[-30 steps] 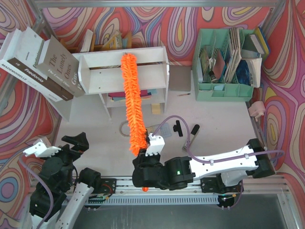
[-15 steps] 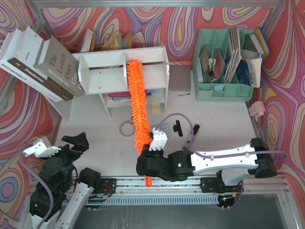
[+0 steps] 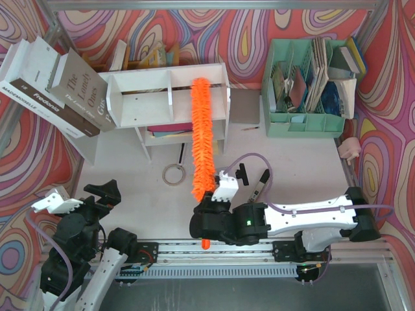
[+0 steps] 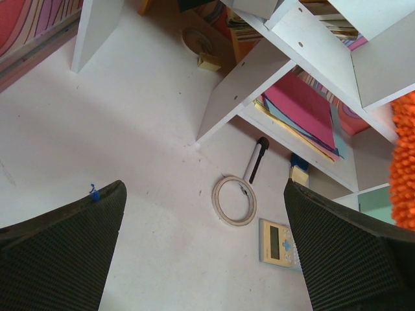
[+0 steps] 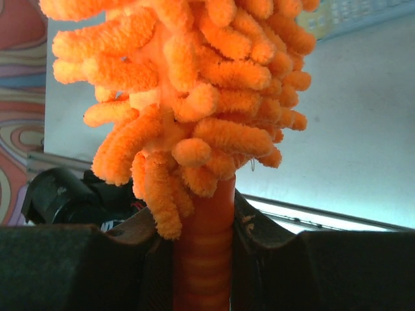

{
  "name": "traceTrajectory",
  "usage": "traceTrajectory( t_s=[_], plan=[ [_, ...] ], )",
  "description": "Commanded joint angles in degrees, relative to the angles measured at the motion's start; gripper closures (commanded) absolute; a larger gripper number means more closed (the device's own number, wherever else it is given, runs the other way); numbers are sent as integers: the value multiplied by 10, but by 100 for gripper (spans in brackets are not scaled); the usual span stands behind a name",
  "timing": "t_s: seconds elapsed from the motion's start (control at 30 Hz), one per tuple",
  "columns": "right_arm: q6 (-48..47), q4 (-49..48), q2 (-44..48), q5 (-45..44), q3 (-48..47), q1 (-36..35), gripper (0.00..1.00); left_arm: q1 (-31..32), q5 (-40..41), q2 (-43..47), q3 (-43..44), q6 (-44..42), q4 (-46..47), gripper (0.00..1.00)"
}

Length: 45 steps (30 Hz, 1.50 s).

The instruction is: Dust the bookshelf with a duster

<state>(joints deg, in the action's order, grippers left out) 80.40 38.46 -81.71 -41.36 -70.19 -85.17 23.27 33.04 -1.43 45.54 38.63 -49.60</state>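
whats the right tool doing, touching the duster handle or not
Touching. Right wrist view shows the right tool clamped on the duster handle, no gap either side.

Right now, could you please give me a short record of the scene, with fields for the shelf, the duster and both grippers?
bookshelf: white, at the far side of the table
duster: fluffy end reaches over the bookshelf's right half
right gripper: shut on the duster's handle
left gripper: open, holding nothing, over the table
also on the table: tape ring, green organizer
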Motion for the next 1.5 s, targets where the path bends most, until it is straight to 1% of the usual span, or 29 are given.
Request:
traceTrajectory(
  t_s=[0.0,0.03,0.1,0.17,0.3,0.43,0.5,0.6,0.63,0.77,0.83,0.87,0.93,1.0,1.1,1.2,1.3,1.47],
  plan=[
    [139,111,44,-79,14,0,100,2,7,6,-8,3,3,1],
    [145,116,46,-81,15,0,100,3,7,5,-8,3,3,1],
    [115,90,42,-81,13,0,100,2,6,4,-8,3,4,2],
    [70,53,28,-72,2,0,100,3,5,2,-8,2,5,1],
    [-66,-35,-22,-33,-44,0,100,3,4,3,-9,3,5,2],
    [-124,-68,-58,0,-80,0,100,3,4,1,-8,3,3,2],
    [-122,-66,-62,1,-80,0,100,2,4,1,-8,3,3,2],
    [-80,-41,-44,-18,-57,0,100,3,4,1,-8,3,3,2],
    [-51,-26,-33,-28,-47,0,100,3,5,2,-8,3,3,2],
    [81,88,14,-65,-11,0,100,3,4,1,-7,3,2,2],
    [116,110,34,-71,10,0,100,2,4,1,-8,3,2,1],
    [118,106,41,-71,21,0,100,3,4,1,-8,3,3,2],
    [93,67,40,-66,26,0,100,3,4,-1,-9,3,4,1],
    [36,20,23,-54,13,0,100,3,3,-4,-8,2,4,2],
    [-55,-33,-19,-28,-32,0,100,2,1,-5,-7,2,3,1],
    [-123,-62,-58,4,-73,0,100,3,2,-4,-7,3,3,2],
    [-126,-55,-74,8,-85,0,100,3,4,-1,-7,3,2,1],
    [-43,-17,-33,-26,-31,0,100,3,4,-1,-8,3,2,1]
  ],
)
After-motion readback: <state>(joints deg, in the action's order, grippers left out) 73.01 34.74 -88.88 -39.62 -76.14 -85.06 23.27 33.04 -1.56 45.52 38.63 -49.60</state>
